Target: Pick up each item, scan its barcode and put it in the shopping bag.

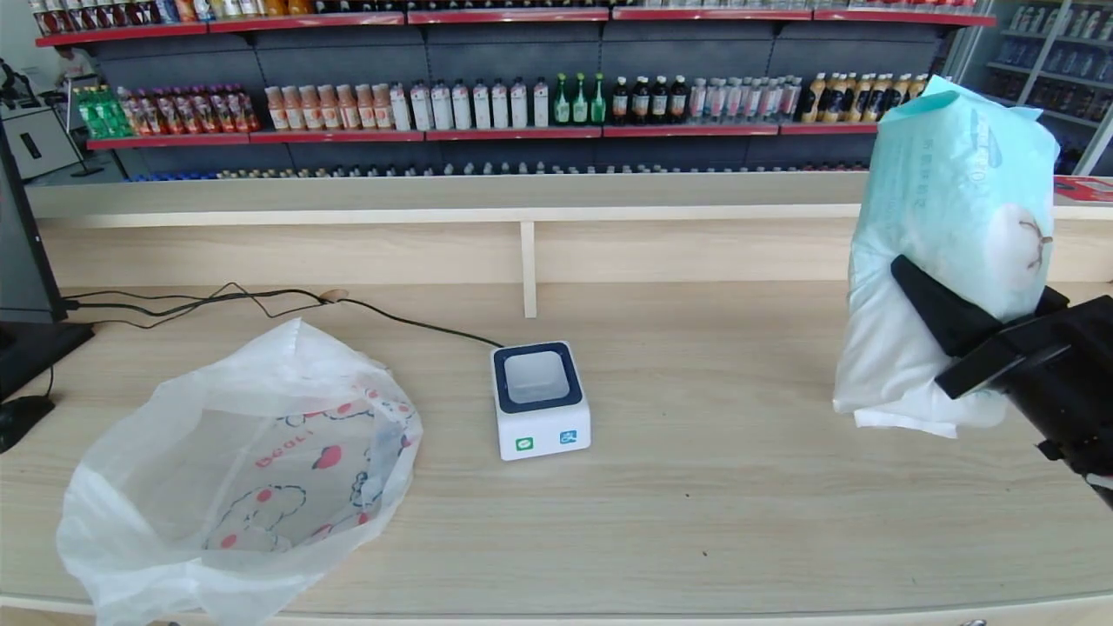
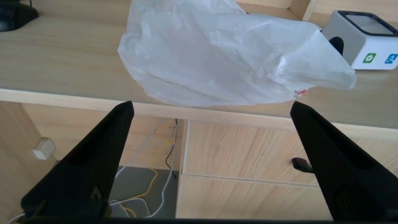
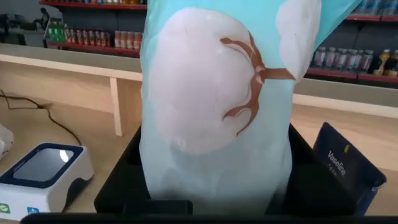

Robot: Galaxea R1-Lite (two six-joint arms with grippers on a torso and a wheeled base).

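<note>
The right gripper [image 1: 948, 335] clamped its jaws around a soft turquoise-and-white pack [image 1: 948, 191], held upright at the right end of the wooden counter [image 1: 739, 487]. The barcode scanner [image 1: 541, 400] sat mid-counter, well apart from the pack, with the open shopping bag [image 1: 235, 469] lying to its left. The left gripper [image 2: 211, 124] hung with jaws spread wide and empty, below the counter's front edge by the bag.
</note>
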